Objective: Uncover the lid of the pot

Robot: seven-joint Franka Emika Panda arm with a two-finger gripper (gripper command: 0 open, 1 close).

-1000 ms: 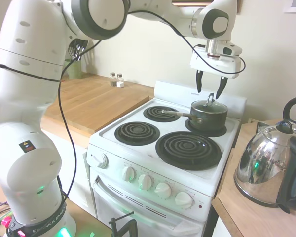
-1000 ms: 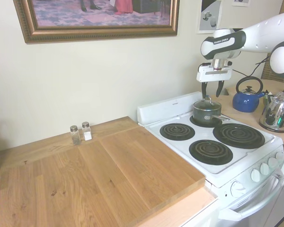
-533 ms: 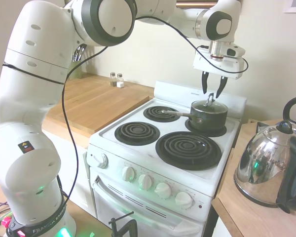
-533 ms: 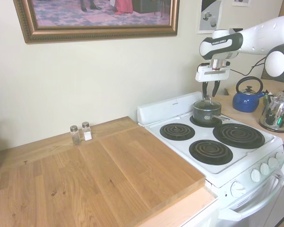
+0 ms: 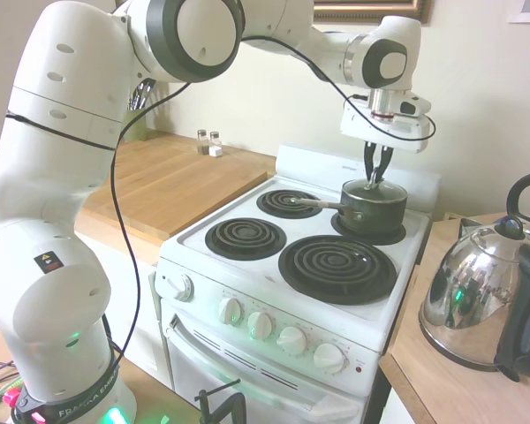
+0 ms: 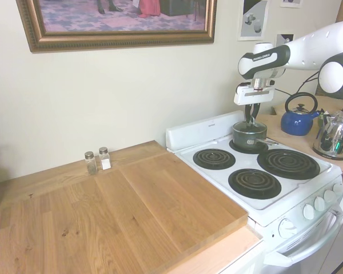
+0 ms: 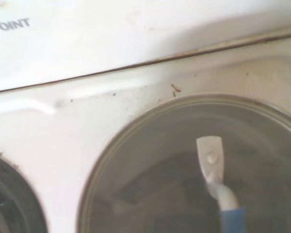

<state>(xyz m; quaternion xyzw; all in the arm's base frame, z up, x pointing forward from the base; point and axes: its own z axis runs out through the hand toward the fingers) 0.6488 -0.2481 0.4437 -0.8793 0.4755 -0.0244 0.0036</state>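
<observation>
The dark pot (image 5: 372,210) stands on the stove's back right burner, its long silver handle pointing towards the back left burner. The glass lid (image 5: 364,187) sits flat on the pot. My gripper (image 5: 377,175) hangs straight down over it, its fingers drawn together on the lid's upright loop handle. The second exterior view shows the same: gripper (image 6: 251,118) at the lid (image 6: 250,125) on the pot (image 6: 250,137). In the wrist view the lid (image 7: 160,165) fills the lower right of the frame, with its loop handle (image 7: 211,160) low and right of the middle.
The stove's raised back panel (image 5: 322,163) is just behind the pot. Three bare coil burners (image 5: 336,268) lie in front and to the side. A chrome kettle (image 5: 477,300) and a blue kettle (image 6: 297,121) stand on the counter beside the stove. Shakers (image 6: 97,161) sit on the wooden worktop.
The gripper has come down onto the lid's handle and its fingers have closed from wide open to together. Pot and lid have not moved.
</observation>
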